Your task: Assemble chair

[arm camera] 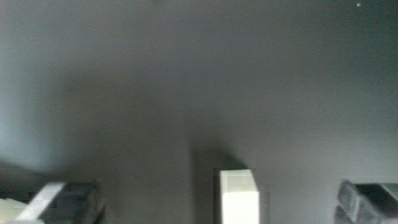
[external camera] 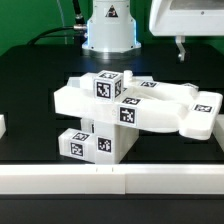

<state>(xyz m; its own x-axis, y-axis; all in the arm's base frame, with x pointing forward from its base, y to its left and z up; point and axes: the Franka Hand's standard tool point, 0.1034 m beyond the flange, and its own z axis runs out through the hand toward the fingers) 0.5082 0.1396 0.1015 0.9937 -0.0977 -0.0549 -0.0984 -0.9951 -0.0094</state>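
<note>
The partly joined chair (external camera: 130, 108) lies mid-tabletop (external camera: 30, 70), long axis running along the front edge, while the gripper (external camera: 181, 50), seemingly empty with spread uncertain, hangs above toward the far right corner.

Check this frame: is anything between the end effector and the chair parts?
Nothing visible does. The end effector hangs at the exterior view's upper right, above and behind the chair parts, with only open space and dark table between them.
</note>
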